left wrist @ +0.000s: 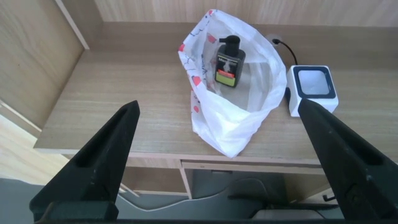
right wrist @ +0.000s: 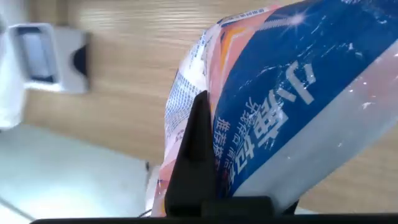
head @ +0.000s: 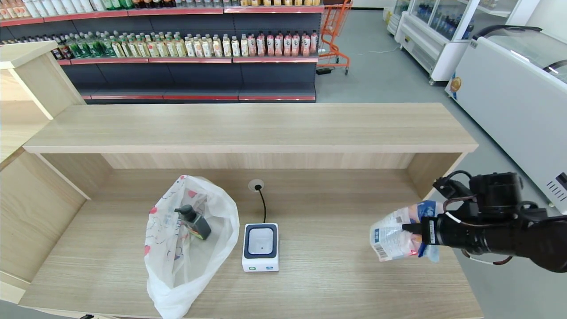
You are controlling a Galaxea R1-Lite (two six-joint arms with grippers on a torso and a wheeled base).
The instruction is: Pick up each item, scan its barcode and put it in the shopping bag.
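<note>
Your right gripper (head: pixel 416 241) is clamped on a blue-and-orange packet (head: pixel 392 239) over the counter's (head: pixel 332 279) right end, well out at 3 o'clock from the scanner (head: pixel 261 246). Shopping bag (head: pixel 186 270) lies just beside the scanner at its 9 o'clock, with a pump bottle (head: pixel 195 221) inside. Left gripper (left wrist: pixel 217 107) — fingers spread wide, holding nothing.
</note>
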